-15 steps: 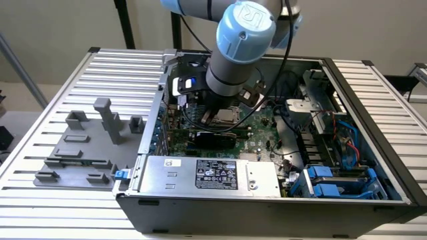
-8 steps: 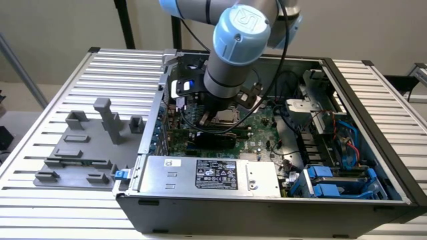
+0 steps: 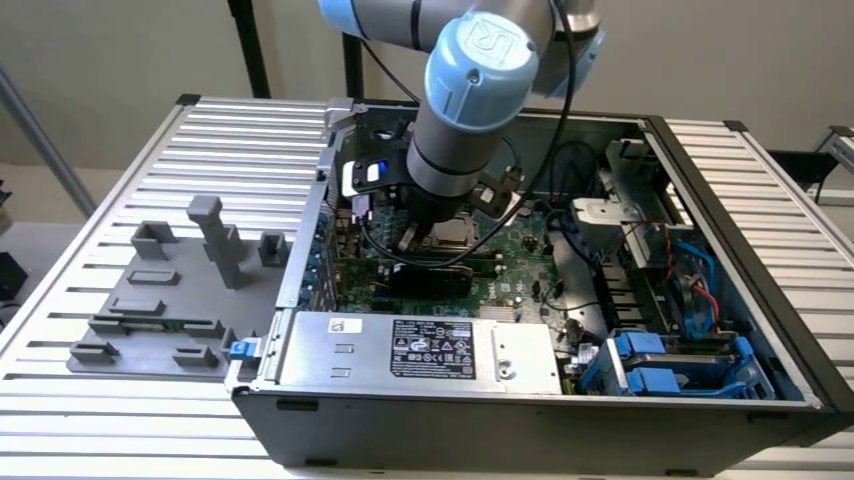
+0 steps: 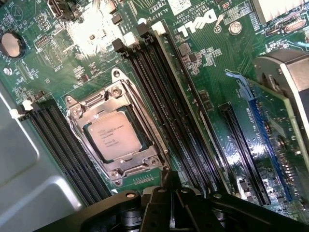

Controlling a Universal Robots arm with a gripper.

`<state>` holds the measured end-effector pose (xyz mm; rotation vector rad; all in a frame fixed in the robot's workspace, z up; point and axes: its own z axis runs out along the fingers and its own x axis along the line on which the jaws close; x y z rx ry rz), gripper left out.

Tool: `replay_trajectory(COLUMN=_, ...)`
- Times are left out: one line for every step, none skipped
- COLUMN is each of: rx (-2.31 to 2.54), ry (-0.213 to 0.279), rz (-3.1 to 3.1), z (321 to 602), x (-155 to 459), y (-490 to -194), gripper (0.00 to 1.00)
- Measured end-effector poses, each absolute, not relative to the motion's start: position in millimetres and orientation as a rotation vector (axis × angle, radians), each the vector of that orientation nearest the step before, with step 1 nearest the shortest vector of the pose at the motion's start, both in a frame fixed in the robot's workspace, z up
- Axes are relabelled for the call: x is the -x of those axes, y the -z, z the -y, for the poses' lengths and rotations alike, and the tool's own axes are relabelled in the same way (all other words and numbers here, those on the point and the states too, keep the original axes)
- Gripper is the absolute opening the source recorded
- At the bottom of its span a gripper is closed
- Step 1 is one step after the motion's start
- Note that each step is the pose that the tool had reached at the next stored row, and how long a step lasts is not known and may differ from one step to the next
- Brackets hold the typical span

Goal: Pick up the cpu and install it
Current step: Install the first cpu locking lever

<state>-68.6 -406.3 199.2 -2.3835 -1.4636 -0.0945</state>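
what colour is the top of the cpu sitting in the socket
Silvery-white metal with faint dark printed text; the cpu shows best in the wrist view.

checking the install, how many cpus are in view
1. The cpu lies in the motherboard socket, between two banks of memory slots; the arm may hide others.

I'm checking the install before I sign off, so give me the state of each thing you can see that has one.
cpu: seated flat in the socket, silver top up.
socket frame: lying flat around the cpu.
memory slots: empty but for one holding a module.
gripper: shut, holding nothing, above the board beside the socket.
computer case: side open, board exposed.
grey fixture: beside the case, no chip on it.
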Motion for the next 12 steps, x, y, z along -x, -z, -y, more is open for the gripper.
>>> replay_trajectory(rx=2.384, ry=0.094, rz=1.464, z=405.8, x=68.6, y=-198.7, gripper=0.11)
replay_trajectory(rx=2.384, ry=0.094, rz=1.464, z=405.3, x=68.6, y=-198.2, gripper=0.11)
replay_trajectory(rx=2.384, ry=0.094, rz=1.464, z=404.9, x=68.6, y=-197.7, gripper=0.11)
replay_trajectory(rx=2.385, ry=0.093, rz=1.464, z=404.3, x=68.7, y=-197.1, gripper=0.11)
replay_trajectory(rx=2.385, ry=0.093, rz=1.464, z=403.8, x=68.7, y=-196.4, gripper=0.11)
replay_trajectory(rx=2.386, ry=0.092, rz=1.465, z=403.2, x=68.8, y=-195.8, gripper=0.11)
replay_trajectory(rx=2.386, ry=0.092, rz=1.465, z=402.6, x=68.8, y=-195.1, gripper=0.11)
replay_trajectory(rx=2.386, ry=0.093, rz=1.465, z=401.9, x=68.8, y=-194.4, gripper=0.11)
replay_trajectory(rx=2.386, ry=0.093, rz=1.465, z=401.2, x=68.7, y=-193.6, gripper=0.11)
replay_trajectory(rx=2.386, ry=0.094, rz=1.465, z=400.7, x=68.7, y=-192.8, gripper=0.11)
replay_trajectory(rx=2.386, ry=0.093, rz=1.465, z=400.3, x=68.7, y=-192.5, gripper=0.11)
replay_trajectory(rx=2.388, ry=0.092, rz=1.466, z=400.1, x=68.8, y=-192.3, gripper=0.11)
